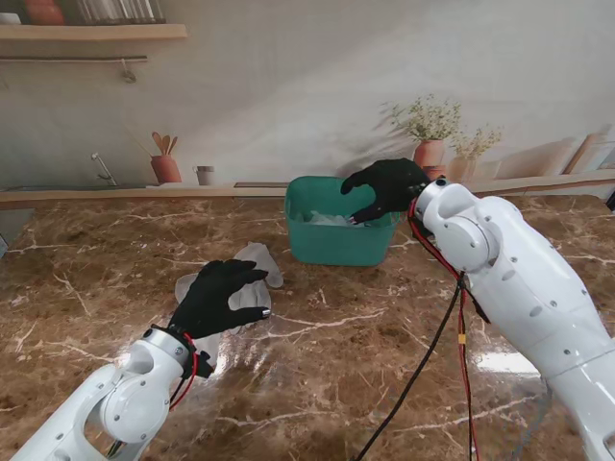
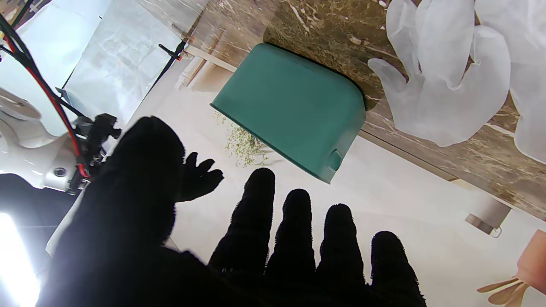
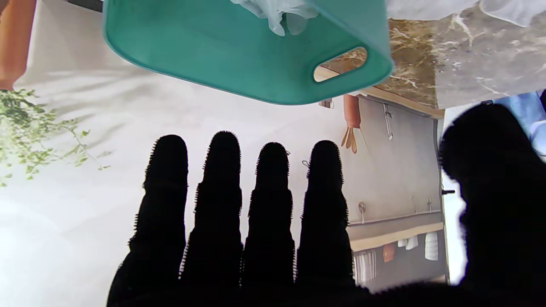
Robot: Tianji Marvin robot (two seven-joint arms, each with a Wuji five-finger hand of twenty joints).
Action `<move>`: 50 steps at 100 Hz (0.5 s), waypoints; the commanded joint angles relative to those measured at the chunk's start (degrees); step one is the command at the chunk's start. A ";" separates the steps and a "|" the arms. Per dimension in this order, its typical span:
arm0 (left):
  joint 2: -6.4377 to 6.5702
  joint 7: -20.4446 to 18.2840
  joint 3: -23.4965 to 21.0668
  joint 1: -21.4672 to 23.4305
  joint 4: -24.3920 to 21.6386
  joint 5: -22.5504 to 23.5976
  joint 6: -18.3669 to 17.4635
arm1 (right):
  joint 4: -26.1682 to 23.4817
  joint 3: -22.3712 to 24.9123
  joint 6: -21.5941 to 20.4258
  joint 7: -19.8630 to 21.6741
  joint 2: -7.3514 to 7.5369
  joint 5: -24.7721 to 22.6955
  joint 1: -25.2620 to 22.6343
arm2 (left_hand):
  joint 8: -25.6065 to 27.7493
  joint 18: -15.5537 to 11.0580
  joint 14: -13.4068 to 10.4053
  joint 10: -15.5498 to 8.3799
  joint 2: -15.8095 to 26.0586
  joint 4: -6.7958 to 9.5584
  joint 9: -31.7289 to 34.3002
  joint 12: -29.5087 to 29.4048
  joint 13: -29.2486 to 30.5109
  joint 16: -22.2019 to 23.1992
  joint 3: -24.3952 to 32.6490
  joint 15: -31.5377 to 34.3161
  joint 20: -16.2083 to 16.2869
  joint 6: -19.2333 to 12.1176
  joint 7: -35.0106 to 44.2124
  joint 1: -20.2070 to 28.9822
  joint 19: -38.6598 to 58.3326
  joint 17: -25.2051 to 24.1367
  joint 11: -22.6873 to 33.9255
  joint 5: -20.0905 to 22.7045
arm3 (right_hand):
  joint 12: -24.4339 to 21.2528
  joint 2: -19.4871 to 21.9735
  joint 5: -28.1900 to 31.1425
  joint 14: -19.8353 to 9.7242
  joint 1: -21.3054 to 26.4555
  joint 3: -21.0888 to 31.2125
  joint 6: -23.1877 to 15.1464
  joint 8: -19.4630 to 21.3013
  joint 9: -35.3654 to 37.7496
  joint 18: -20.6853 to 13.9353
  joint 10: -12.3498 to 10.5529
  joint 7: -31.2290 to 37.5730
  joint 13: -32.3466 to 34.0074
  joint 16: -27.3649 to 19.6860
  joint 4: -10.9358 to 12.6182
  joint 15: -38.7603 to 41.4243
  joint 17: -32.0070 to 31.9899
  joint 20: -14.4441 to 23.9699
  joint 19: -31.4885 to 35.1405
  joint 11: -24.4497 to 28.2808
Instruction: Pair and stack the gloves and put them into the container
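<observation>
In the lower left of the stand view the left hand [image 1: 219, 300] lay with its fingers spread over the translucent gloves [image 1: 252, 272] on the marble table [image 1: 384, 327]; whether it pressed on them or hovered just over them could not be told from there. The left wrist view added what the stand view blurred: a glove [image 2: 439, 81] lying flat with its fingers splayed, and the left hand's fingers [image 2: 260, 200] apart with nothing between them. Much of the glove pile was hidden under the hand in the stand view, so the number of gloves could not be made out. Their long axis ran from the near left toward the far right, toward the container [image 1: 338, 235].

At the centre of the frame stood the teal container, and the right hand [image 1: 386, 188] hung over its right rim, fingers curled downward. The right wrist view also showed the inside: a crumpled glove [image 3: 277, 10] lay in the container [image 3: 222, 55], cut off by the frame edge, while the right hand's fingers [image 3: 222, 187] were straight, side by side and held nothing.
</observation>
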 commanded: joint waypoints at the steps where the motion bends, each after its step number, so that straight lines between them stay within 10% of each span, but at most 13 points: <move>1: 0.03 -0.09 0.31 0.00 -0.40 -0.13 -0.29 | -3.67 1.43 -0.23 0.52 0.84 -0.53 -4.77 | 0.23 -0.14 -2.41 -2.02 1.32 1.86 -0.69 -0.79 -1.77 -0.65 -1.73 -2.07 1.49 -1.28 -0.01 0.95 0.81 -0.78 -1.28 -0.07 | -0.90 -0.27 -1.66 -0.30 -1.84 -2.24 0.60 -0.01 -1.09 -0.09 0.11 -1.24 -1.38 -1.16 4.05 -0.40 -0.64 -0.88 -1.32 -1.05; 50: -0.11 0.24 0.69 -1.02 -0.05 -1.14 -2.14 | -19.26 14.00 0.08 -8.08 0.05 -2.82 -31.26 | 0.06 -1.93 -2.95 -2.68 0.96 1.76 -0.79 -0.62 -0.95 -0.82 -1.63 -1.69 2.84 -1.18 -0.30 0.90 1.91 0.45 -1.00 0.09 | -0.74 -1.72 -1.79 -0.17 -3.95 2.39 1.55 0.09 -1.12 0.05 0.42 -1.51 -2.01 -1.21 3.90 -0.67 -1.42 -1.04 -1.99 -1.31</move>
